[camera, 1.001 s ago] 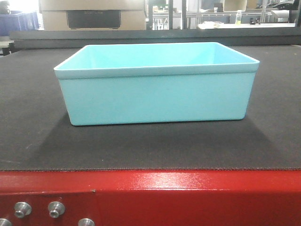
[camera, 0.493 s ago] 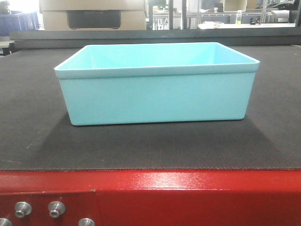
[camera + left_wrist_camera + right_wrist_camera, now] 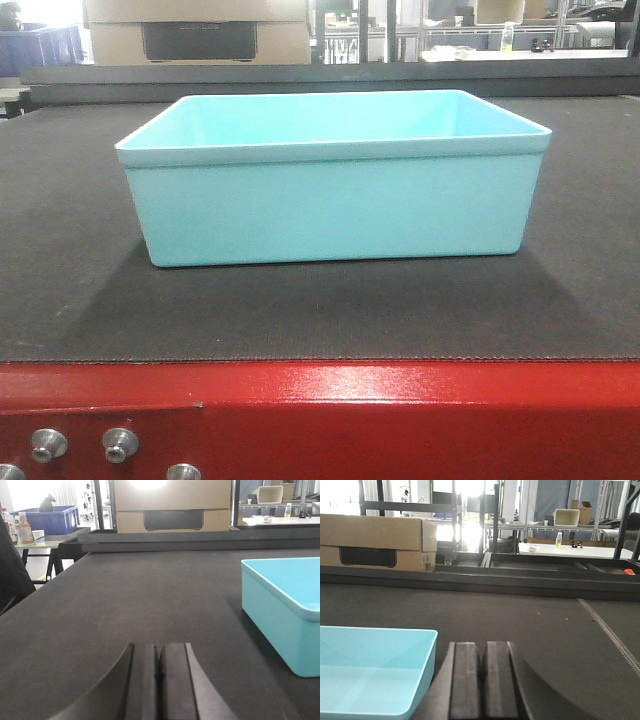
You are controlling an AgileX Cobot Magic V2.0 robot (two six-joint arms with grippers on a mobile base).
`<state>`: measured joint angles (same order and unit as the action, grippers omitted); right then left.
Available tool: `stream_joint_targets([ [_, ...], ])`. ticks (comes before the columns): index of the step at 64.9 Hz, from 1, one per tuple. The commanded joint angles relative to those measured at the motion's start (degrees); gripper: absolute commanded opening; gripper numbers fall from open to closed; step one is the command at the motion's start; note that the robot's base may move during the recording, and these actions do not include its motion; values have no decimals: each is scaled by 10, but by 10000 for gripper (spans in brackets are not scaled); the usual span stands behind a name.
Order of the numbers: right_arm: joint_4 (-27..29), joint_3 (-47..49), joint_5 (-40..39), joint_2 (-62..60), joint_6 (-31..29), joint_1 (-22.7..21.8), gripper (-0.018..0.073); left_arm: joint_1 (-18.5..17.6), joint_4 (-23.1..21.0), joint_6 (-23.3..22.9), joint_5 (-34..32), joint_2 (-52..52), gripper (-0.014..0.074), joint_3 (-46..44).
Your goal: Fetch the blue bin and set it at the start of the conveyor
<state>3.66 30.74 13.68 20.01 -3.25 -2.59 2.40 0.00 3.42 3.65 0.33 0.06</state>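
Dark grey fabric of the conveyor start carries the blue bin, upright and empty, so placing looks done. Left gripper and right gripper flank it, fingers pressed together, holding nothing; next, withdraw

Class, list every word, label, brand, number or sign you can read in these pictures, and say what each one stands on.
None can be read.
Blue bin: plain walls, no marking.
Conveyor start and its red frame: no text.
Cardboard box: a small label on its end, too small to read.
Bottles in the left wrist view: labels blurred, unreadable.
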Motion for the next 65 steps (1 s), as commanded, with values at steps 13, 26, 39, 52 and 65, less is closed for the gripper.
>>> stream_joint_targets([
  [13,-4,-2,-14,-3,-2,-2,-153,3,0,2,-17,-3,-111,-1],
  [26,-4,-2,-14,-3,-2,-2,-153,3,0,2,-17,-3,-111,-1],
  [39,-21,-2,-14,-3,-2,-2,-153,3,0,2,-17,-3,-111,-1],
  [52,-28,-51,-8,-22,-2,-32,-153,3,0,2,-17,-3,-111,-1],
  [65,3,-167,-50,-107,-2,-72,-153,3,0,2,-17,-3,-111,-1],
])
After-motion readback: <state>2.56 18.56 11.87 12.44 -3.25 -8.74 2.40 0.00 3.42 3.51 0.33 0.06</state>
